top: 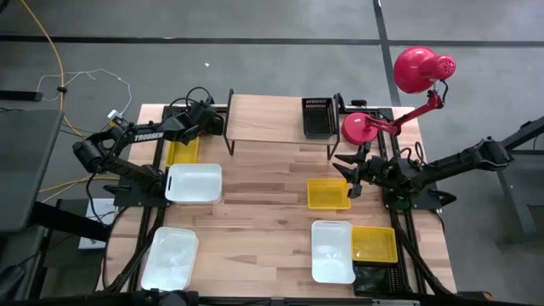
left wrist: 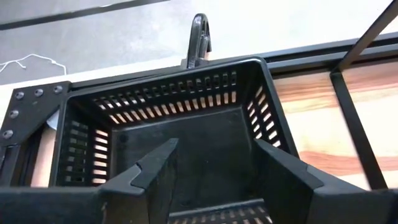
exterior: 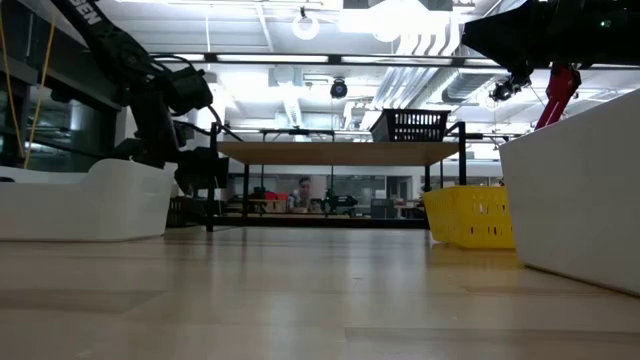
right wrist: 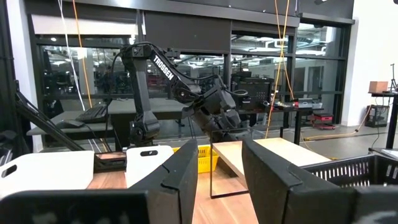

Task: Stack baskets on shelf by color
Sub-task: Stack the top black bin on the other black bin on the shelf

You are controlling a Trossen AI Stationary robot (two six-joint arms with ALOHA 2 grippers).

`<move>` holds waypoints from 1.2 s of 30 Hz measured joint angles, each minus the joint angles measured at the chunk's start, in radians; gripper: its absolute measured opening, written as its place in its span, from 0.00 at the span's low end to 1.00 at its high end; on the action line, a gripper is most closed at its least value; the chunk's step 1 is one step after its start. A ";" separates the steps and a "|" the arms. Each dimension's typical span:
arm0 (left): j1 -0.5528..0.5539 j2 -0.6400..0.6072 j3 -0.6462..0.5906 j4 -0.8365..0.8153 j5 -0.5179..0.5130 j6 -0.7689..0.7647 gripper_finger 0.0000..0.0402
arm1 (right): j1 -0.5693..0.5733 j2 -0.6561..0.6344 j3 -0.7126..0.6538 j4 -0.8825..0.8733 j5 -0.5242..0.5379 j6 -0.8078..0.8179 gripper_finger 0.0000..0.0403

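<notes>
**Left pincer poised over a black basket by the shelf**

Near the front edge of the worktop [top: 255, 229], white baskets [top: 332, 251] and a yellow one [top: 374, 244] wait unsorted. Midway, the right pincer [top: 351, 183] hangs partly open and empty, just beside another yellow basket [top: 328, 193]. Farthest, at the left end of the shelf [top: 263, 115], the left pincer [left wrist: 216, 149] stands partly open above a slotted black basket [left wrist: 161, 102], gripping nothing. The next move is probably to descend, clamp one wall and carry it to the shelved black basket [top: 319, 116].
</notes>
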 joint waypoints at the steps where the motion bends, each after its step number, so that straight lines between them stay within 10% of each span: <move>1: 0.000 0.000 0.000 0.000 0.001 -0.002 0.47 | 0.000 0.000 0.000 0.000 0.000 0.000 0.28; 36: -0.026 0.097 -0.001 0.157 0.170 -0.017 0.47 | 0.000 0.000 0.000 -0.008 -0.001 0.022 0.28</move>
